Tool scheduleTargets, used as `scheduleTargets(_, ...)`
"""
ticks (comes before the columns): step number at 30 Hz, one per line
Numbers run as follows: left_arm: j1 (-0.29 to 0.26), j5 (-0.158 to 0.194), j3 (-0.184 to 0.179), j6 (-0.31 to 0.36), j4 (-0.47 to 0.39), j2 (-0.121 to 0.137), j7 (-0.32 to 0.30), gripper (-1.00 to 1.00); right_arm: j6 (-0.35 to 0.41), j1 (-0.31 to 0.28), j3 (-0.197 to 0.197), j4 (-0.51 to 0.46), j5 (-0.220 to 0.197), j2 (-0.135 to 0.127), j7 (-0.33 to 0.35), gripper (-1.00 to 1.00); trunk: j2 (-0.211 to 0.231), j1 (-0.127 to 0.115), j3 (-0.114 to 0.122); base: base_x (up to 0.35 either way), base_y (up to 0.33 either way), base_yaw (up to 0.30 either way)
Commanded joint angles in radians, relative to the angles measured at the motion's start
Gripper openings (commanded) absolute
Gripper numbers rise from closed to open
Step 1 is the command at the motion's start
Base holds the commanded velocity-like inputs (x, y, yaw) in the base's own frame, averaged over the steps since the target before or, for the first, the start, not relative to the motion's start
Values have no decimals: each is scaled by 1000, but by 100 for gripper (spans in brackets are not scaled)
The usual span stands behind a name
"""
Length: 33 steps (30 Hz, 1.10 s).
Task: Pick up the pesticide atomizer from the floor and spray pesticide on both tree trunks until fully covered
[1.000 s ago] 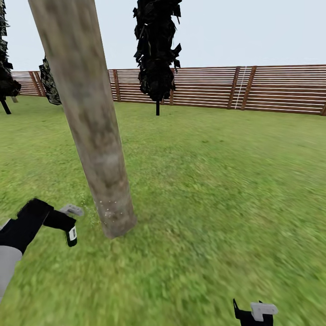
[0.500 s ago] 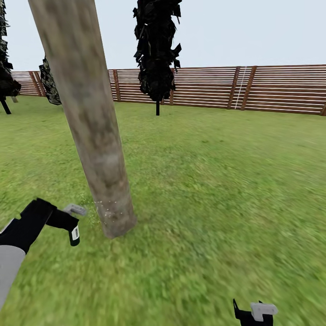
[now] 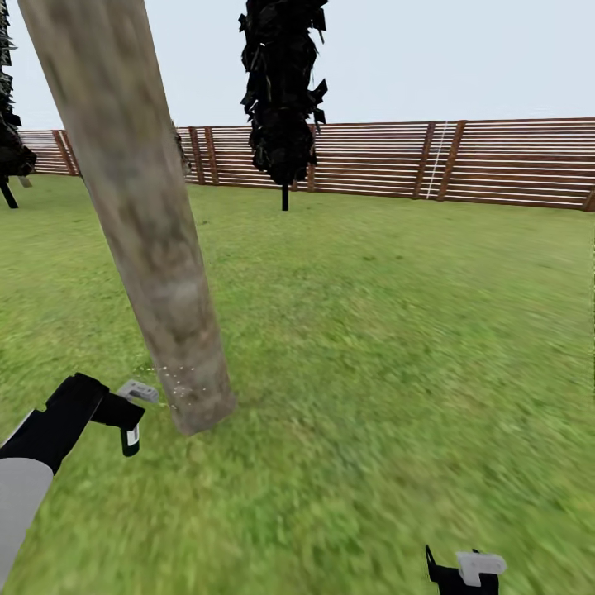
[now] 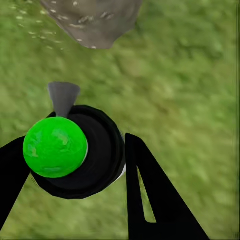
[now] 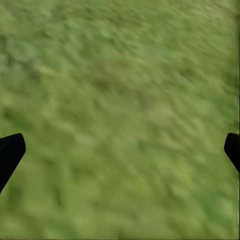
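One tree's thick mottled grey-brown tree trunk (image 3: 157,273) leans up from the garden lawn at the left of the head view. My left gripper (image 3: 128,413) is low beside the trunk's base, shut on the pesticide atomizer (image 3: 137,391). In the left wrist view the atomizer (image 4: 75,150) has a black body, a green round top and a grey nozzle aimed at the trunk base (image 4: 92,20), where pale specks dot the bark. My right gripper (image 3: 463,572) hangs open over bare grass, with its fingertips (image 5: 10,152) wide apart.
A brown slatted fence (image 3: 496,161) runs across the back. A thin-stemmed black-green conifer (image 3: 281,91) stands before it, and another conifer (image 3: 10,140) is at the far left edge. Open grass (image 3: 397,330) stretches to the right of the trunk.
The background has barely shifted, so the camera moved only a little; the trunk now sits further left and hides the small conifer behind it. The left gripper still holds the atomizer by the trunk base.
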Motion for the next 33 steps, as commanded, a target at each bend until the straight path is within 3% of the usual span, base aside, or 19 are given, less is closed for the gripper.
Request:
scheduleTargets(1,0,-7,2,6,-16,0,-3,-100,-3,-1,-4,1,11,1,-4,100,0,0,-1,-170,-222,0)
scheduleTargets(6,-4,-6,2,9,-18,-10,-4,-100,-3,-1,-4,1,11,2,-3,100,0,0,-1,-264,-179,25)
scheduleTargets(11,-13,-6,0,56,-19,-26,-3,-100,-3,-1,-3,2,11,2,-3,100,0,0,0,-169,-210,83)
scheduleTargets(17,-17,-7,-2,65,-19,-58,-1,-100,-3,-1,-4,1,11,2,-2,100,0,0,3,182,-212,192)
scheduleTargets(21,-18,-7,-2,66,-20,-58,-1,-100,-3,-1,-4,1,11,2,-2,100,0,0,3,239,-190,27)
scheduleTargets(26,-17,-8,65,66,-20,-58,-1,-100,-3,-1,-3,1,11,2,-2,100,0,0,3,53,-249,2)
scheduleTargets(33,-1,-16,72,61,0,-54,12,-100,-3,-1,-3,1,11,2,-2,100,0,0,3,2,-205,50)
